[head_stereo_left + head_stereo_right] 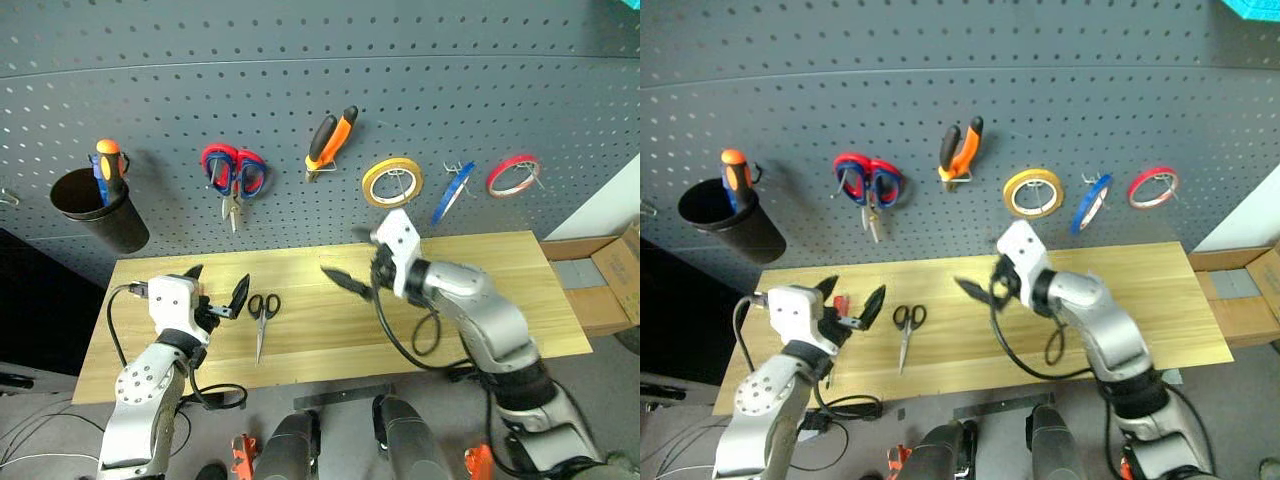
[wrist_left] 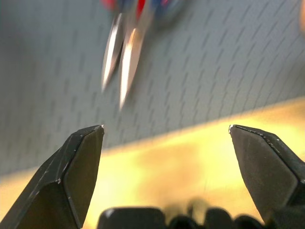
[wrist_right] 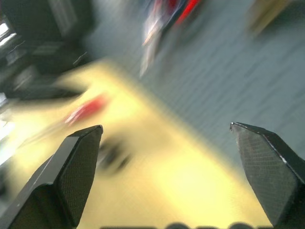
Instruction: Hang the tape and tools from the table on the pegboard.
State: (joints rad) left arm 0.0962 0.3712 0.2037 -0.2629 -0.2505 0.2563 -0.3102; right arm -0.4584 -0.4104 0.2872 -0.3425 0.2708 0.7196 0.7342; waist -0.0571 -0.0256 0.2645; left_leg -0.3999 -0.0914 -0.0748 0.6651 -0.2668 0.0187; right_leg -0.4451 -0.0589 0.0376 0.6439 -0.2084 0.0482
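The small black-handled scissors with silver blades (image 1: 262, 318) lie flat on the long table of light yellowish wood planks (image 1: 500, 300), handles toward the wall, blades toward the near edge. Just to their left hovers the left gripper (image 1: 218, 290), its two black fingers spread wide and empty; in the right eye view a bit of the slim red-handled screwdriver (image 1: 840, 304) shows between those fingers, lying on the table. The right gripper (image 1: 350, 277) hangs above the middle of the table — fingers parted, nothing between them.

Behind the table stands the large dark grey pegboard (image 1: 300, 100) with its grid of small holes. On it, from left to right: a black cup (image 1: 95, 210) holding an orange-topped blue screwdriver (image 1: 107, 165), red-and-blue-handled scissors (image 1: 234, 178), the pliers with orange-and-black handles (image 1: 330, 140), a yellow tape ring (image 1: 391, 181), the thin blue ring of tape (image 1: 453, 192) — hung edge-on from a hook — and a red tape ring (image 1: 513, 175).
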